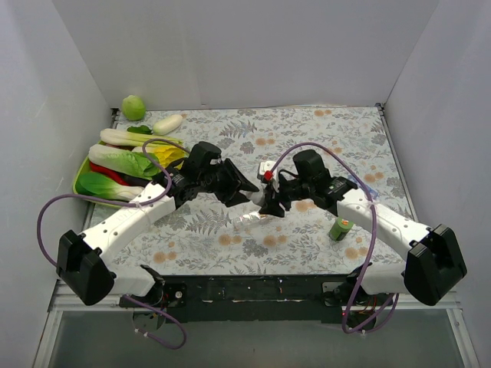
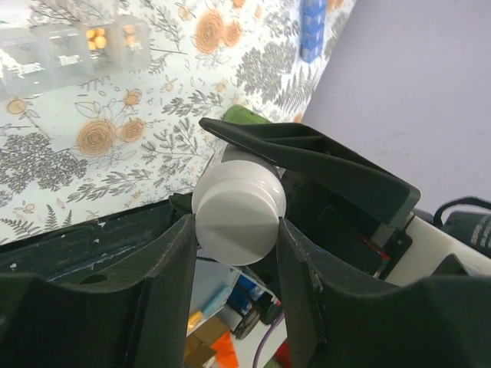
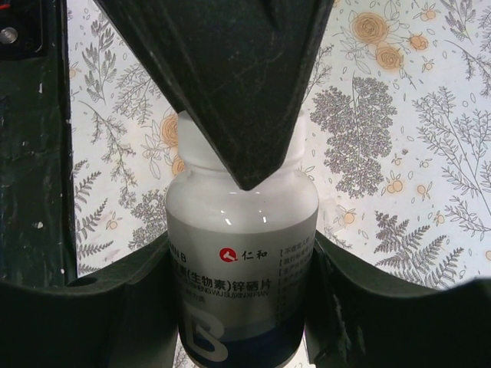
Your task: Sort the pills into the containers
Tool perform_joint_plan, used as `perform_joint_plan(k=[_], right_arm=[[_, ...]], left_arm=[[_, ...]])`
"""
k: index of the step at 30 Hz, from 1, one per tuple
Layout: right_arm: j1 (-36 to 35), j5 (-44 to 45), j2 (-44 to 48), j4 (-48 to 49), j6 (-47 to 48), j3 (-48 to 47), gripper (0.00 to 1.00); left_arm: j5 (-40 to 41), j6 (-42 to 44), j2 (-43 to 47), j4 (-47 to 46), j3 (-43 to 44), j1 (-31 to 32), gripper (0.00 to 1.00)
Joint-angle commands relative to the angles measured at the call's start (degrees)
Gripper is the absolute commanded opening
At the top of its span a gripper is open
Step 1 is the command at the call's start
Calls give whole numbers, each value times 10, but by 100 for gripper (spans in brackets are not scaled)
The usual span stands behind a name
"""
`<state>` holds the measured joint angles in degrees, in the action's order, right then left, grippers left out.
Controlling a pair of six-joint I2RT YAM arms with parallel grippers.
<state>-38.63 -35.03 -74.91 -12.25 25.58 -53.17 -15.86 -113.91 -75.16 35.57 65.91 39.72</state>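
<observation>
Currently the left hand (image 2: 238, 247) pinches the white cap (image 2: 239, 211) and the right hand (image 3: 242, 287) clamps the bottle (image 3: 242, 222), probably light, rigid and slick, best held around its body, while the clear pill-box strip (image 2: 69, 50) sits on the worktop (image 2: 192, 107), upper left in the left wrist view.

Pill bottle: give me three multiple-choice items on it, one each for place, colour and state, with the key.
1. Where is the bottle? A on the green tray; B between the right fingers; C lying by the back wall.
2. Its cap is: A white; B red; C blue.
3. The left fingers are: A spread wide of the cap; B out of view; C closed on the cap.
Key: B, the fingers flank its body; A, plain in the left wrist view; C, both press the cap's sides.
</observation>
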Motion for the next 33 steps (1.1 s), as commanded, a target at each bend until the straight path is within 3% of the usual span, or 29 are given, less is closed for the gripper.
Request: perform_joint_plan(k=[1,5,8,21,27,33], right_arm=[[2,-41,34,52,10,15,1],[10,-77,35,59,-10,15,1],[17,-107,28,71,-39,12,1],[30,-258,-30,117,-158,15,1],[31,-343,-46,197,-231,32,1],[30,-379,-46,288,-331,71,1]], left_arm=[[-147,26,35,-77,-39,-3,0],[-208,59,69,-171,-102,-28,0],[-236,106,73,-187,-105,-29,0],[-249,436,52,-98,-58,-19,0],[-327,578,78,-102,-72,-19,0],[-377,656,92,-109,-81,-19,0]])
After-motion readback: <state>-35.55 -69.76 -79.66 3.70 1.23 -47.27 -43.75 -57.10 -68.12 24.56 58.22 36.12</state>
